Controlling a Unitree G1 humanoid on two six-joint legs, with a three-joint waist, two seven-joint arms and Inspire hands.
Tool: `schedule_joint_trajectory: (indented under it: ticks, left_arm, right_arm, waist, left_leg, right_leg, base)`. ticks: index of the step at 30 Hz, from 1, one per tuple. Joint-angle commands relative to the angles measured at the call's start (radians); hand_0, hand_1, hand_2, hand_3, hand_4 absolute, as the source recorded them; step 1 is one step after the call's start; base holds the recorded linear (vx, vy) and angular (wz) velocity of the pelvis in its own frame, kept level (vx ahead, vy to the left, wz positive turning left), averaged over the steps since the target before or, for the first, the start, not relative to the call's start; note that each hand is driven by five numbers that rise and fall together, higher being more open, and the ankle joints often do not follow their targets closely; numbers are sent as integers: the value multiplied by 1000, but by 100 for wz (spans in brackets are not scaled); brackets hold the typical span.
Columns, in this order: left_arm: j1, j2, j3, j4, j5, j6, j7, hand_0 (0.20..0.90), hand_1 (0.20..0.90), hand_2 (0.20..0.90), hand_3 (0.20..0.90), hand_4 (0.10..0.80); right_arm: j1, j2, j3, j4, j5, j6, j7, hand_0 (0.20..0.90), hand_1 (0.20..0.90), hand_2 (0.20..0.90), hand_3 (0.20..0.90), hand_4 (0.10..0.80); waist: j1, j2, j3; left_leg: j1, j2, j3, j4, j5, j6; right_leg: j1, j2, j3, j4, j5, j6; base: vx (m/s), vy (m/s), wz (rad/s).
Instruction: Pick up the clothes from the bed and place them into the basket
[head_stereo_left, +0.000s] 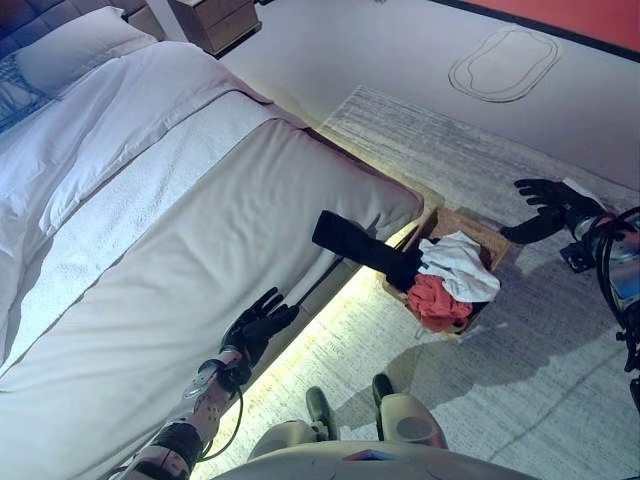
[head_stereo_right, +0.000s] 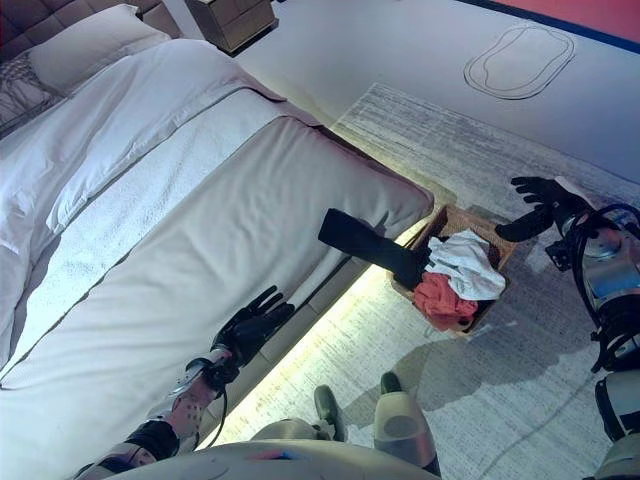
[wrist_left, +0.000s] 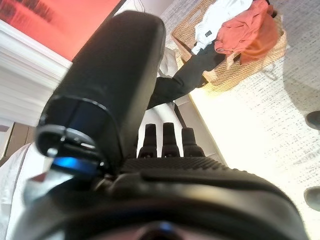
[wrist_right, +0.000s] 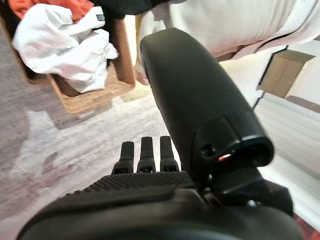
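Note:
A woven basket stands on the rug beside the bed's corner. In it lie a white garment and a red garment. A black garment hangs half out of the basket, its far end resting on the bed's edge. My right hand hovers open just beyond the basket, holding nothing. My left hand is open over the bed's near edge, well short of the black garment. In the left wrist view the basket and the black garment show past straight fingers.
The bed with white covers fills the left side, a pillow at its head. A wooden nightstand stands beyond it. A grey rug covers the floor around the basket.

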Motion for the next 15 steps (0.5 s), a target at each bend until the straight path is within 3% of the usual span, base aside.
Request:
schedule_joint_trajectory:
  ticks: [1,4,9,11,15]
  left_arm:
    - [-32,21,39,15,19,-43,-22,900,900,900,900,800]
    - [-20,22,50,22,28,-35,-11,900,900,900,900,800]
    - [-6,20,80,55,82,23,18,900,900,900,900,800]
    - [6,-3,101,73,89,46,19,900,900,900,900,800]
    - [36,-62,118,92,106,31,44,900,900,900,900,800]
  right_arm:
    - [-28,-12,-72,-76,9,-96,-48,900,900,900,900,800]
    - [-24,10,-76,-120,18,-110,-50,900,900,900,900,800]
    - [62,119,-124,-281,33,-137,-125,900,900,900,900,800]
    - [240,267,-178,-444,2,-202,-181,900,900,900,900,800]
    - [451,467,-163,-492,-3,-332,-290,900,900,900,900,800]
  waist:
    - [20,-83,-89]
    - [31,-94,-101]
    - [49,-113,-120]
    - [46,-116,-129]
    - [46,-117,-140]
  left_leg:
    - [10,-29,-63,55,-94,-16]
    - [18,-31,-75,40,-86,-18]
    - [28,-33,-106,0,-69,-20]
    - [33,-32,-113,-30,-53,-16]
    - [38,-32,-121,-57,-40,-10]
  right_leg:
    - [30,12,-34,-18,41,-17]
    - [46,11,-40,-37,49,-15]
    - [68,8,-53,-72,59,-7]
    - [77,11,-55,-96,67,-2]
    - [94,15,-56,-148,90,6]
  base:
    - [48,1,3]
    - [42,-9,10]
    - [22,-17,12]
    - [22,8,22]
    - [30,14,21]
